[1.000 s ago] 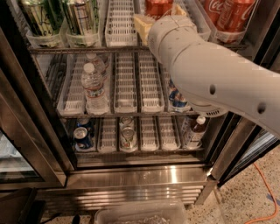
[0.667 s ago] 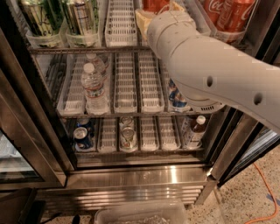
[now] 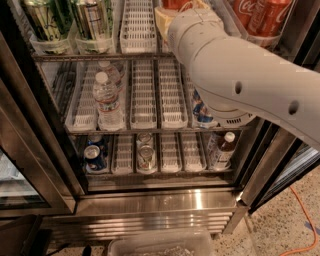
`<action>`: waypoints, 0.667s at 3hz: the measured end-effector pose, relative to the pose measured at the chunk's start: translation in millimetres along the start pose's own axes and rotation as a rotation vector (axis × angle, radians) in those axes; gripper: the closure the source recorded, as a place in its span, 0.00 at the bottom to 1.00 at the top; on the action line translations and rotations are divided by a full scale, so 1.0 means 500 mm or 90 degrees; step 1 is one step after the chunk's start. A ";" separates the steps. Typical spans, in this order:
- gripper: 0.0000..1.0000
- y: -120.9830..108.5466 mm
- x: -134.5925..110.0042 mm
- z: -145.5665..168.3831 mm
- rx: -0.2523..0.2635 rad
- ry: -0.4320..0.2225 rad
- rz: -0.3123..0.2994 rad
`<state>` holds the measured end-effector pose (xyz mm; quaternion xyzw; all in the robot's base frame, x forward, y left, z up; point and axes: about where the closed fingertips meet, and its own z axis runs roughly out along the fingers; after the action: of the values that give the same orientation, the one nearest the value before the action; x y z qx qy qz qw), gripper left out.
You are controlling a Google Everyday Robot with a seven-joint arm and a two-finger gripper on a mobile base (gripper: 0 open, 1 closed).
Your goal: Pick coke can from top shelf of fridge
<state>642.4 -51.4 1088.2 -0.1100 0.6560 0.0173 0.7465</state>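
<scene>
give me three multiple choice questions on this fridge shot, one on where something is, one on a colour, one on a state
1. Where is the end effector?
A. at the top shelf, middle lanes
B. at the lowest shelf
C. down by the floor

2. What colour are the cans at the top shelf's right end?
A. blue
B. red
C. green

3. How do the water bottles on the middle shelf stand?
A. lying on their sides
B. upside down
C. upright, caps on

Answers:
1 A: the white arm reaches up to the top shelf's middle lanes, by a red can.
2 B: they are red with white script.
3 C: their white caps point up.
</scene>
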 end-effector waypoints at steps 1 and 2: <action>1.00 0.000 0.000 0.000 0.000 0.000 0.000; 1.00 0.007 -0.029 -0.009 -0.010 -0.022 0.013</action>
<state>635.6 -47.3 1101.6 -0.1089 0.6438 0.0325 0.7567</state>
